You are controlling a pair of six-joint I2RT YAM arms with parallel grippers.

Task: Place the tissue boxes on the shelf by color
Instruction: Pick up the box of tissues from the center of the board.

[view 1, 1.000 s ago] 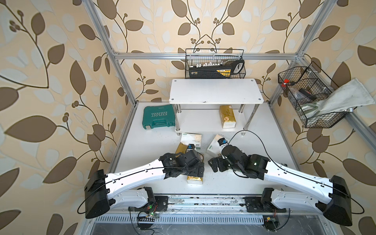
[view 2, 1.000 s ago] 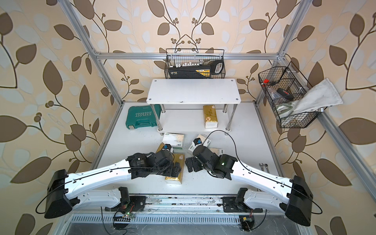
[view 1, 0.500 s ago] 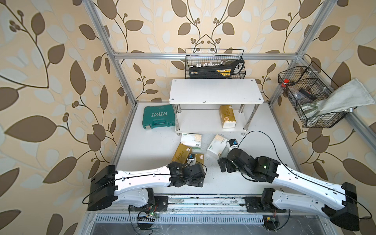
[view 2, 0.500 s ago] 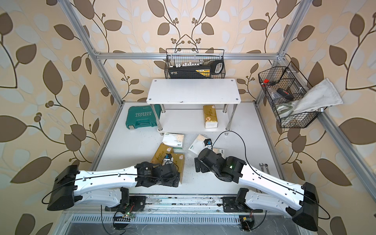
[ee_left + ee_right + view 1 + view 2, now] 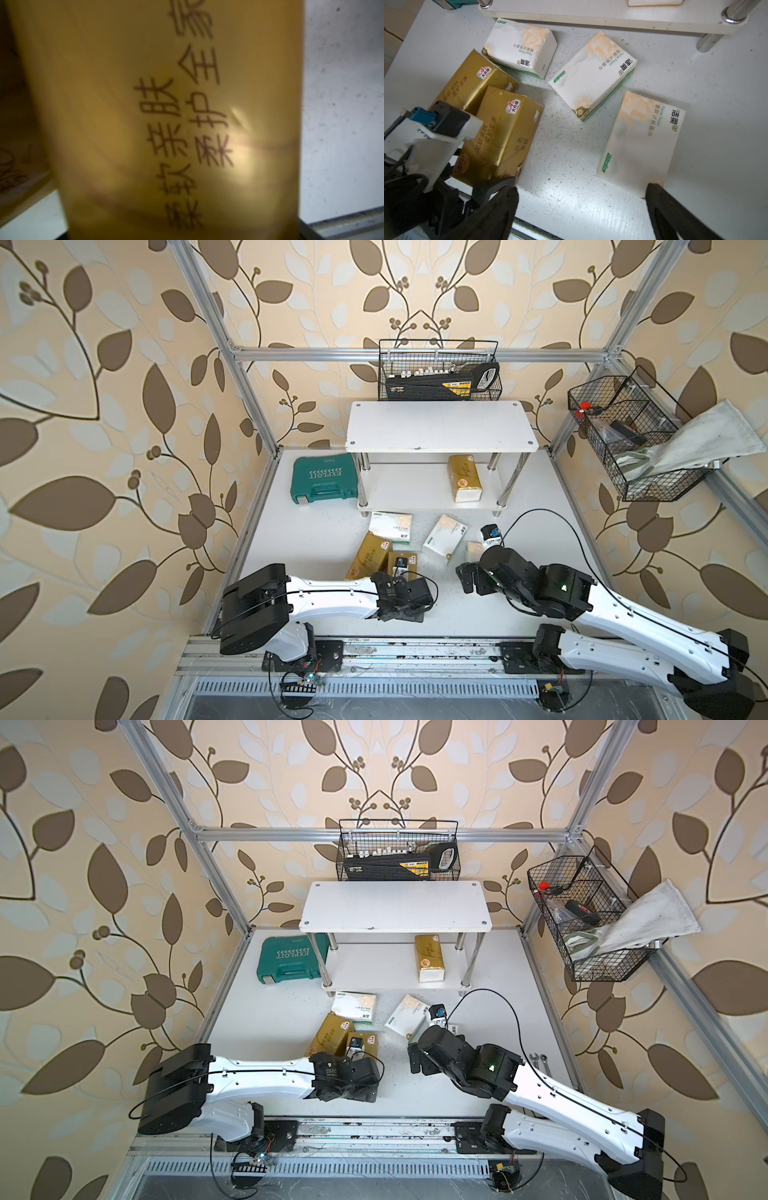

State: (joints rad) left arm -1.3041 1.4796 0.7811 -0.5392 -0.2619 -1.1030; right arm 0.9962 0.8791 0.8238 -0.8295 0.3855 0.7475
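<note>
Two right fingers [image 5: 497,212] wide apart, empty.

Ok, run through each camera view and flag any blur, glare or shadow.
Left wrist view: a gold pack fills the frame, soft and out of focus, with one bright glare patch on its foil. Right wrist view: the white packs are fairly sharp and evenly lit; the right claw is dark and blurred at the edge. Both top views: sharp, soft shadow under the shelf.

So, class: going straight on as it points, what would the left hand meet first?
The nearer shiny gold tissue pack, filling its wrist view; probably very close, depth unclear.
</note>
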